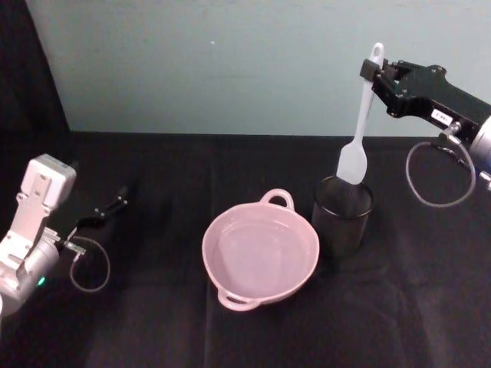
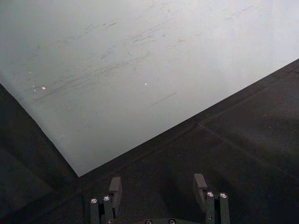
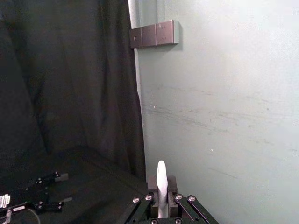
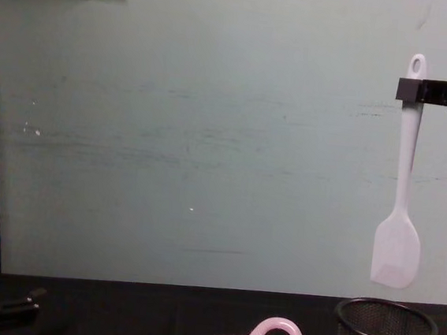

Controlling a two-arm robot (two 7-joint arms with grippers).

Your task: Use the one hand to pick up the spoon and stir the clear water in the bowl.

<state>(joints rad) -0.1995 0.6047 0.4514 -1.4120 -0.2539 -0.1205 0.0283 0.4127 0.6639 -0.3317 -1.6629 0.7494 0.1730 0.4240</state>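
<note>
White spoon: clamped near its holed end by the right gripper, hanging upright, blade down, above the black mesh cup. Pink bowl: on the table just beside that cup, to the spoon's left and nearer the robot. Left gripper: parked far left, fingers apart.

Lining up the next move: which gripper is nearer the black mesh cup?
Right. The right gripper hangs above the mesh cup, holding the spoon by its handle end, blade above the cup's mouth. The left gripper sits low at the far left, beyond the pink bowl.
</note>
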